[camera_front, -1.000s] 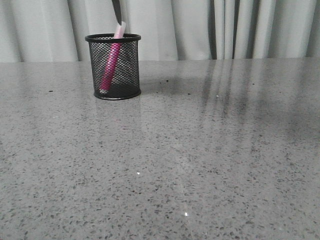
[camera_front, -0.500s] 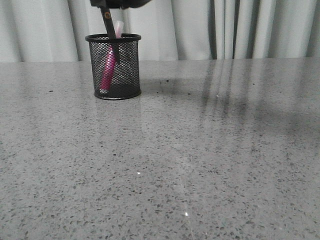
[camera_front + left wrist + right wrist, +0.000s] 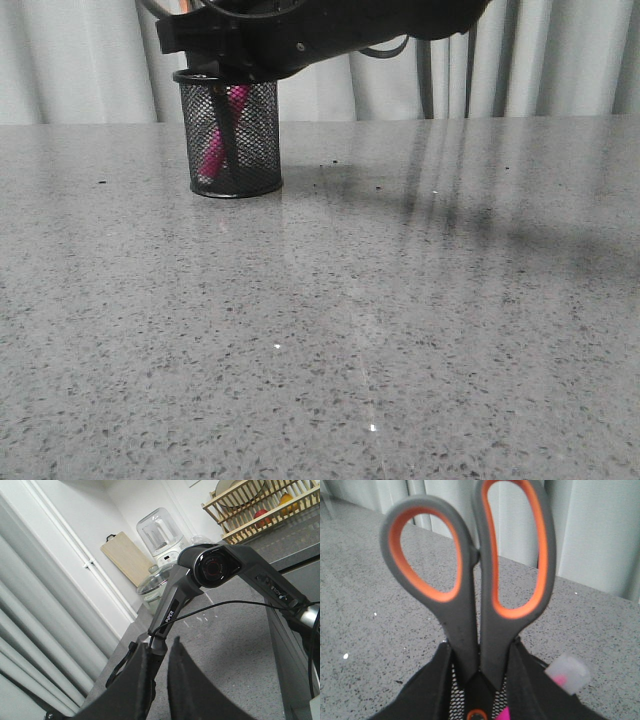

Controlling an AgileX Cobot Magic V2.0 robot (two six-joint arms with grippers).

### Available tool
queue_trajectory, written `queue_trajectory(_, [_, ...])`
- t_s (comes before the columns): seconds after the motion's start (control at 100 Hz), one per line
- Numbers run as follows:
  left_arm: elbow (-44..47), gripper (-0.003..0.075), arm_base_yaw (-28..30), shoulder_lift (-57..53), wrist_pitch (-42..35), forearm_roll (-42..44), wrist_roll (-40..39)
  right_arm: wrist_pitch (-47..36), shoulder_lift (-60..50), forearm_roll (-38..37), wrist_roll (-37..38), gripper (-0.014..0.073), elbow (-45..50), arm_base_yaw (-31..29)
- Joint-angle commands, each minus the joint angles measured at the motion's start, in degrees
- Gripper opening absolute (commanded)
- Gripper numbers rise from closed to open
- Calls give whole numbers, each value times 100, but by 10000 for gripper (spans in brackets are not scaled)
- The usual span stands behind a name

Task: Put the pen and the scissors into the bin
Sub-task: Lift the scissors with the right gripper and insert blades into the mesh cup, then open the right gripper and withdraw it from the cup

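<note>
Scissors (image 3: 480,595) are the item in hand: the right claw (image 3: 479,690) is clenched on them just below the finger loops, its dark fingers (image 3: 432,690) pressed against either side of the grey handles, with the orange pivot showing between them above the mesh. In the front view the right arm reaches in from the upper right and covers the rim of the bin (image 3: 232,140), which stands on the table (image 3: 400,300) at the far left; a dark shape inside the mesh looks like the blades, already lowered into the cup. The pen (image 3: 222,135) leans inside the bin, its pink barrel visible through the wire and its whitish cap showing beside the claw in the right wrist view. That half of the task looks done. What seems left is for the scissors to be let go so they rest in the bin. The left claw (image 3: 160,685) is raised well away from the table, empty, its fingers nearly together.
</note>
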Motion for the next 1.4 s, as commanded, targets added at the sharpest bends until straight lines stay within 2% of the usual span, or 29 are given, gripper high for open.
queue_trajectory(0.0, [-110,63,-30,67,-300,-231,-171,-175,-226,280,-16,-68,-60,-36])
queue_trajectory(0.09, [-110,63,-30,67,-300,-208,-253,-228,-226,370,-16,-61,-60,-36])
queue_trajectory(0.13, [-110,63,-30,67,-300,-208,-253,-228,-226,370,-16,-32,-60,-36])
queue_trajectory(0.2, [-110,63,-30,67,-300,-208,-310,-228,-226,370,-16,69,-60,-36])
queue_trajectory(0.37, [-110,63,-30,67,-300,-208,-443,-241,-309,380,-16,429,-60,-36])
queue_trajectory(0.44, [-110,63,-30,67,-311,-196,-443,-254,-419,380,-16,514,-60,-36])
queue_trajectory(0.51, [-110,63,-30,67,-442,-186,-443,-280,-586,380,-16,538,-60,-36])
queue_trajectory(0.64, [-110,63,-30,67,-767,-184,-443,-67,-1048,380,-16,537,-60,-36])
queue_trajectory(0.71, [-105,63,-30,67,-873,-174,-446,353,-1416,380,-16,531,-60,-21])
queue_trajectory(0.76, [-41,63,-30,28,-994,-174,-526,813,-1706,380,-16,489,-60,-1])
queue_trajectory(0.83, [159,63,-30,-108,-1343,-174,-637,1547,-2156,380,-16,345,-60,68])
queue_trajectory(0.88, [389,63,-30,-267,-1745,-174,-728,2093,-2558,380,-16,183,7,118])
queue_trajectory(0.93, [683,63,-30,-481,-2167,-174,-770,2604,-2950,380,-16,-27,165,196])
queue_trajectory(0.95, [826,63,-30,-587,-2382,-174,-819,2763,-3126,380,-16,-79,272,232])
queue_trajectory(1.08, [1880,62,-30,-1382,-3829,-201,-1519,3004,-4415,205,-16,-53,1446,558])
queue_trajectory(1.16, [2477,60,-30,-1781,-4350,-328,-1733,2990,-5264,-61,-16,-53,2293,773])
queue_trajectory(1.21, [2812,51,-30,-2033,-4461,-397,-1735,3065,-5810,-245,-16,-53,2802,860])
queue_trajectory(1.31, [3346,-20,-30,-2437,-4425,-397,-1735,3462,-6851,-344,-16,-53,3626,868])
queue_trajectory(1.39, [3662,-19,-30,-2563,-4319,-502,-1743,3750,-7610,-357,-16,-53,4081,858])
